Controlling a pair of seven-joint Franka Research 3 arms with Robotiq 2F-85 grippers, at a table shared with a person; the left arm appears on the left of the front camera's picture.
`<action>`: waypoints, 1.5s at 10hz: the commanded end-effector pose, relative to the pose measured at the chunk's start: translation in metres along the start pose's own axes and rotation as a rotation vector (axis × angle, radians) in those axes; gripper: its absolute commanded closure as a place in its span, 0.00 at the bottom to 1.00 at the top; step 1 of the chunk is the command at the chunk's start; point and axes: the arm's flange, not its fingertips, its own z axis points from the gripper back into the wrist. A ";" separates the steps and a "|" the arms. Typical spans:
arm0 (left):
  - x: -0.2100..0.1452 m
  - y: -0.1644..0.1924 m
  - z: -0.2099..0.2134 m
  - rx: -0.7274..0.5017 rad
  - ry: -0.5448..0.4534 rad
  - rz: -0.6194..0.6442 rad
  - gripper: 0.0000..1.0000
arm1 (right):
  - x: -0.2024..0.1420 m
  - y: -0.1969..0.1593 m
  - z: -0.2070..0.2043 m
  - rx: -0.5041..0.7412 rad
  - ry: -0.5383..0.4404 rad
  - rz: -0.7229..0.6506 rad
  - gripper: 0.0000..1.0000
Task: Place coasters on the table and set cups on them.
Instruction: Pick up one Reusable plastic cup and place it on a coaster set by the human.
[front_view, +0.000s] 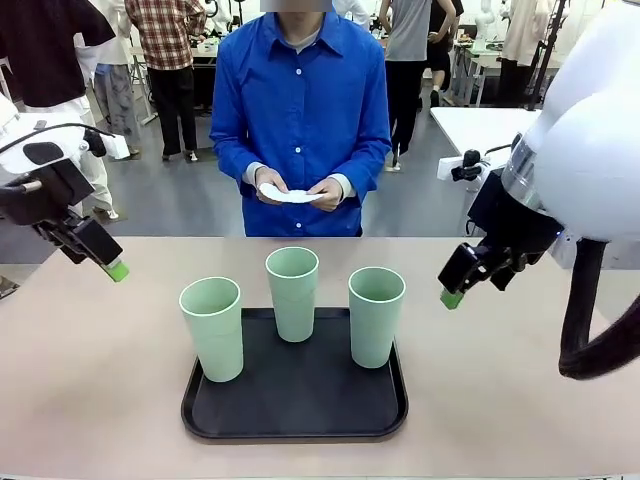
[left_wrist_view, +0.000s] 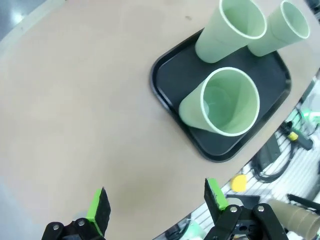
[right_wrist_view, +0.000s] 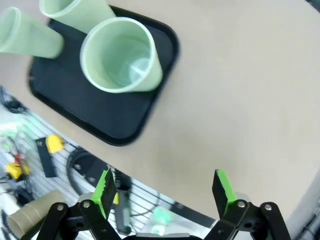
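Cups (front_view: 292, 293), three of them, stand upright on a black tray (front_view: 295, 415) in the middle of the counter (front_view: 90, 390), between the two tools and lower than both. The left tool (front_view: 108, 260) hangs off to their left and the right tool (front_view: 455, 290) off to their right, each clear of the cups and holding nothing. Coasters (front_view: 288, 194) are held by a person (front_view: 300, 100) across the counter, well beyond both tools.

From the left wrist, the fingers (left_wrist_view: 100, 210) stand spread wide over bare counter, with the nearest cup (left_wrist_view: 222, 102) ahead and off to one side, untouched.

From the right wrist, its fingers (right_wrist_view: 223, 187) gape too, empty, and the closest cup (right_wrist_view: 120, 57) stands on the tray well ahead of them.
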 end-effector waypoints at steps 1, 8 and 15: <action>-0.015 0.036 0.001 -0.333 -0.077 0.108 0.00 | -0.019 -0.057 0.006 0.448 -0.118 -0.180 0.00; -0.098 0.182 0.010 -0.894 -0.246 0.394 0.00 | -0.091 -0.174 -0.003 1.036 -0.186 -0.529 0.00; -0.113 0.209 -0.001 -0.890 -0.284 0.561 0.00 | -0.147 -0.207 -0.005 1.000 -0.187 -0.679 0.00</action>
